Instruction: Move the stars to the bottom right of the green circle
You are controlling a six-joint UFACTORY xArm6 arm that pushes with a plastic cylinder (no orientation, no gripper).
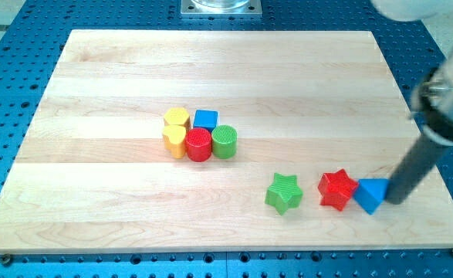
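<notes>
A green star (284, 193) and a red star (337, 189) lie near the view's bottom right of the wooden board (118, 224). A blue triangle (371, 194) touches the red star's right side. The green circle (224, 142) stands near the board's middle, up and left of the stars. My tip (394, 201) is at the blue triangle's right edge, touching it or nearly so. The dark rod slants up to the view's right.
A tight cluster sits left of the green circle: a red circle (198, 144), a blue cube (205, 119), a yellow hexagon-like block (177, 118) and a yellow heart (174, 140). The arm's body (450, 100) looms at the right edge.
</notes>
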